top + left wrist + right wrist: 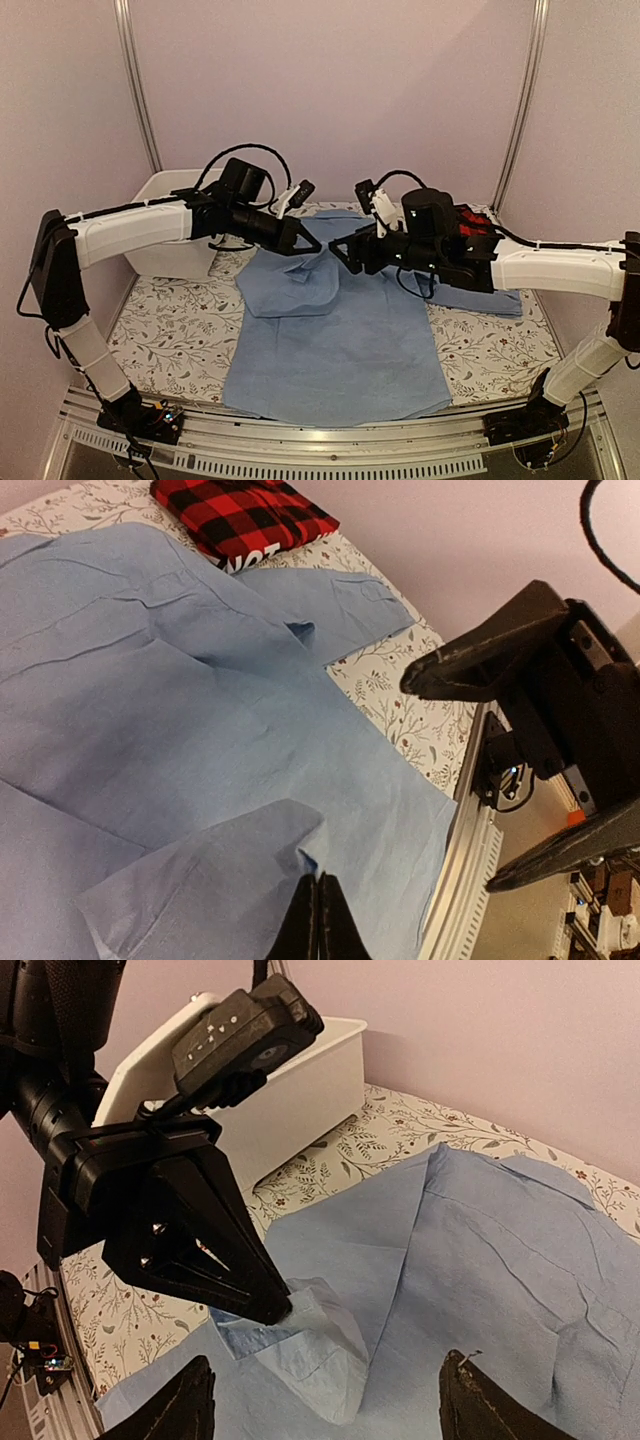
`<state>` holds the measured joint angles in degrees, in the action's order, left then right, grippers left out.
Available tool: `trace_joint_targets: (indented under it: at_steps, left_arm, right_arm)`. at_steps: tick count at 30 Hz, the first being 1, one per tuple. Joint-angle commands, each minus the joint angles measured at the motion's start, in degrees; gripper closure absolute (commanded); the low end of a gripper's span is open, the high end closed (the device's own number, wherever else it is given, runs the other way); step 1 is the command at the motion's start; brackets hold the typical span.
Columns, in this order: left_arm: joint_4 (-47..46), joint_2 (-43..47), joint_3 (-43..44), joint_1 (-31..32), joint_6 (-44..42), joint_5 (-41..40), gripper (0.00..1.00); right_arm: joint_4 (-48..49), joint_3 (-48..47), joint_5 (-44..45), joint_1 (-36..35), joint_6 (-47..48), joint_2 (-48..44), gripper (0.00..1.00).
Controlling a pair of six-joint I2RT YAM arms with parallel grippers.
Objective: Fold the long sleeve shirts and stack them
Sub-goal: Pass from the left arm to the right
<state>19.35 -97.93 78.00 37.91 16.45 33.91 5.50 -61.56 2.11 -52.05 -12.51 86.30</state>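
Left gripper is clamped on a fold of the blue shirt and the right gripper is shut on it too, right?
No. The left gripper is clamped on the blue shirt, but the right gripper is open, fingers spread wide; the right wrist view shows it.

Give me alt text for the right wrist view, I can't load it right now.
The left claw, shut, pinches a fold of the light blue shirt and holds it raised off the rest of the cloth. The right claw hangs open just short of that fold; a white bin stands behind on the floral table cover.
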Motion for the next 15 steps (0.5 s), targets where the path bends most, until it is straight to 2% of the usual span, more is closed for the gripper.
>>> trace_joint_targets:
  at_steps: [1,8,15]
  left_arm:
    - [1.48,2.38,-0.49,0.7,-2.48,2.73,1.0]
    - [2.56,4.48,-0.85,1.16,-4.2,5.11,1.0]
    - [5.35,5.37,-0.09,1.16,-7.15,7.57,1.0]
  right_arm:
    - [2.72,-1.33,-5.95,0.28,5.79,2.58,0.29]
    - [3.47,-0.63,-7.15,0.67,10.07,3.29,0.3]
    - [3.91,-2.87,-14.37,1.16,13.88,6.09,0.3]
